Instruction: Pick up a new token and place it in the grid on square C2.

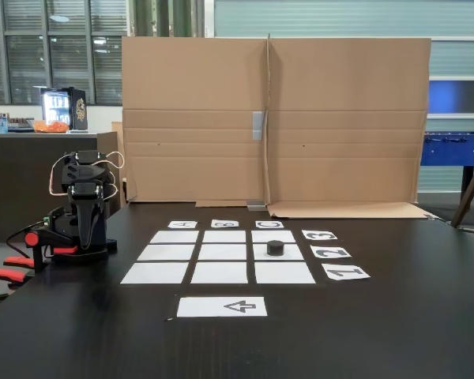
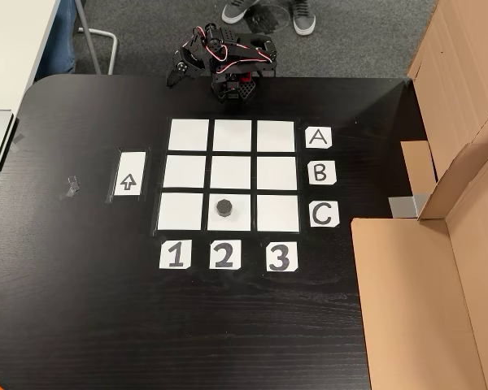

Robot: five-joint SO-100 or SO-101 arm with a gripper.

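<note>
Sitting squarely on the blank white rectangle in line with the "C" and "2" labels, square C2 [image 2: 225, 213], the small black faceted puck, the token [image 2: 224, 207], looks delivered. It lies well apart from the tool [image 1: 85, 229], across the nine-rectangle white paper grid [image 2: 189, 135] from it. The black arm is folded back at the edge of the dark surface [image 2: 81, 325], the tool pointing down near its base (likely a rest pose, keeping the grid unobstructed). Its jaws are shut, with nothing between them. Judged so, nothing seems left to do.
</note>
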